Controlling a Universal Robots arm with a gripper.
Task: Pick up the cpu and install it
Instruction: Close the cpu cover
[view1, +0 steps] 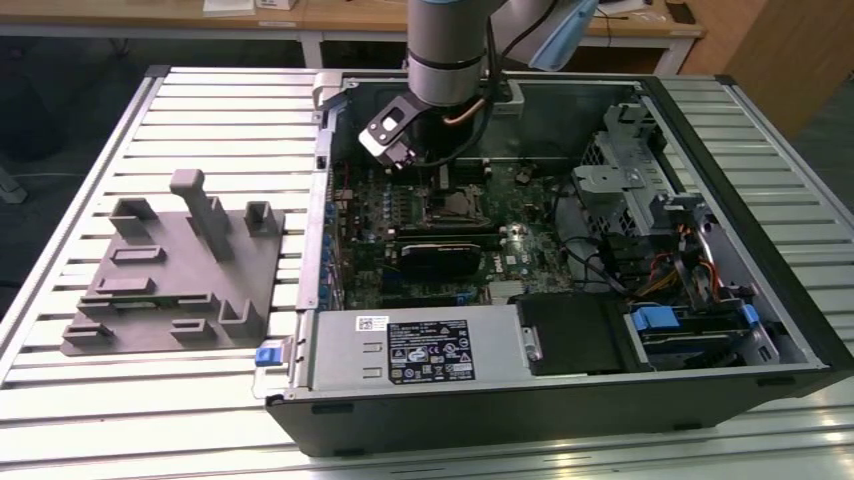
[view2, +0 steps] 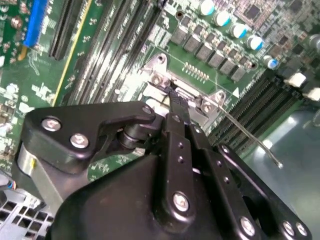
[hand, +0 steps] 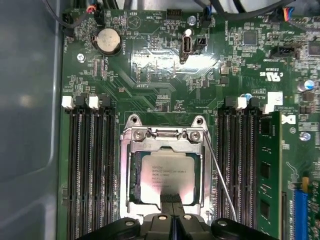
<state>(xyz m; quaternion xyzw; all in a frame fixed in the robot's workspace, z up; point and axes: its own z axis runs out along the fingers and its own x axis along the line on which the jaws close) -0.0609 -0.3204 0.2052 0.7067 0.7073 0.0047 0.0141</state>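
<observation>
Green motherboard (hand: 150, 65) frames the square silver cpu (hand: 165, 172) in its metal socket (hand: 165, 134), end effector (hand: 170, 201) clenched above.

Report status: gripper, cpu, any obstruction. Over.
Gripper shut, tips at cpu edge. Cpu flat in socket. Lever beside socket, not over cpu.

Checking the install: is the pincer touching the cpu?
Cannot tell. In the first wrist view the pincer overlaps the edge of the cpu; neither contact nor gap shows.
</observation>
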